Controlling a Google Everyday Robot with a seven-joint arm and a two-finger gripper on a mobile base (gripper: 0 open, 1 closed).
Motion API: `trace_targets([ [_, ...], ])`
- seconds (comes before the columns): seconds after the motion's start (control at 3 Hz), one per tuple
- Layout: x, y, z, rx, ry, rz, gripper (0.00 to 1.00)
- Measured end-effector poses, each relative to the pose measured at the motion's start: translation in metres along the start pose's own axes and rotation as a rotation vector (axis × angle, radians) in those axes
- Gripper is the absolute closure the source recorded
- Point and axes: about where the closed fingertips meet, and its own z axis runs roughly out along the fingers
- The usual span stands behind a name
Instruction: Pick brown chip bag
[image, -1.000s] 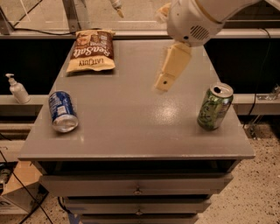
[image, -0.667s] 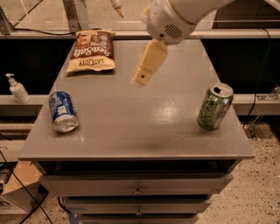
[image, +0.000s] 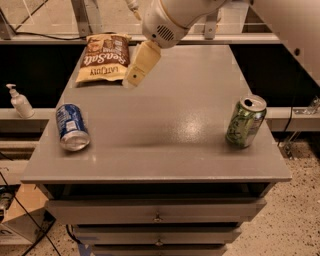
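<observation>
The brown chip bag (image: 103, 58) lies flat at the far left corner of the grey table (image: 160, 150), its cream-yellow band toward me, white lettering on top. My gripper (image: 134, 76) hangs from the white arm above the table, just right of the bag's near right corner, its cream-coloured tip pointing down and left. It holds nothing that I can see.
A blue can (image: 71, 127) lies on its side near the left edge. A green can (image: 245, 121) stands upright near the right edge. A soap dispenser (image: 20, 102) stands on a ledge left of the table. Drawers are below the tabletop.
My gripper has moved left and away from me, from over the table's middle right to beside the chip bag. The bag and cans have not moved.
</observation>
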Motion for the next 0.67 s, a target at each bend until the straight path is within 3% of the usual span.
trace_targets([
  [0.33, 0.0003, -0.0012, 0.0018, -0.002, -0.002, 0.001, 0.00],
  [0.67, 0.0067, 0.0000, 0.0029, 0.006, 0.017, 0.041, 0.00],
])
